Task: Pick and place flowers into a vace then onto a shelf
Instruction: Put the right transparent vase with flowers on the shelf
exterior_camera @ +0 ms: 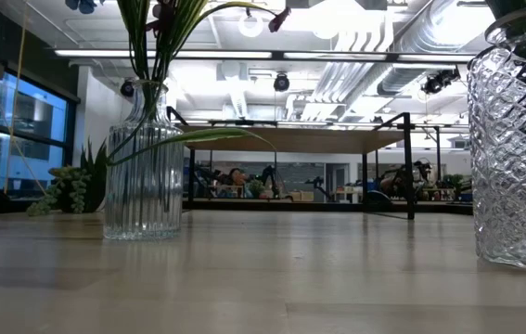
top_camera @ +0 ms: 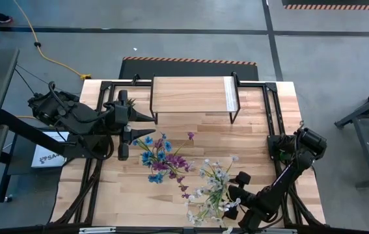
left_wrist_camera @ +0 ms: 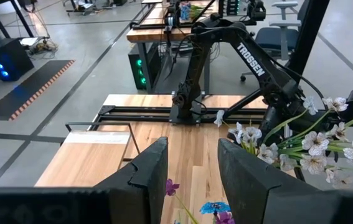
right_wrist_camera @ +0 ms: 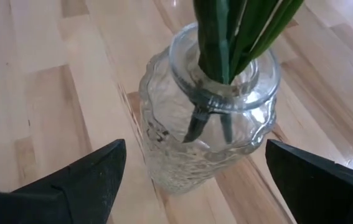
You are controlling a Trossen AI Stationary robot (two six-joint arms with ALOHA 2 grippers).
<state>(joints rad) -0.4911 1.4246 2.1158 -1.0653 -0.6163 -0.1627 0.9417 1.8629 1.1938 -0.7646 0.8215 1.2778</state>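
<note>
A: Start at the left. Where is the left gripper [top_camera: 124, 133]?

B: Over the left part of the worktop [top_camera: 132, 195], just in front of the shelf [top_camera: 191, 95]. In the left wrist view its fingers [left_wrist_camera: 148, 171] stand partly apart with nothing between them.

A: And the flowers near it?

B: The purple and blue flowers [top_camera: 161, 159] stand in a ribbed glass vase [exterior_camera: 144, 167] just beside that gripper. In the low view the green stems go down into the vase neck, and the vase rests upright on the worktop. A small spiky green plant [exterior_camera: 75, 186] sits behind it.

A: The shelf?

B: At the back middle of the worktop, light plank top on thin black legs, with nothing on it.

A: Moving right?

B: The white and pale pink flowers [top_camera: 213, 188] stand in a diamond-cut glass vase [right_wrist_camera: 207, 109] towards the front right.

A: The right gripper [top_camera: 236, 192]?

B: It sits right at that vase. Its fingers [right_wrist_camera: 89, 180] are spread wide, one on each side of the glass, neither touching it.
</note>
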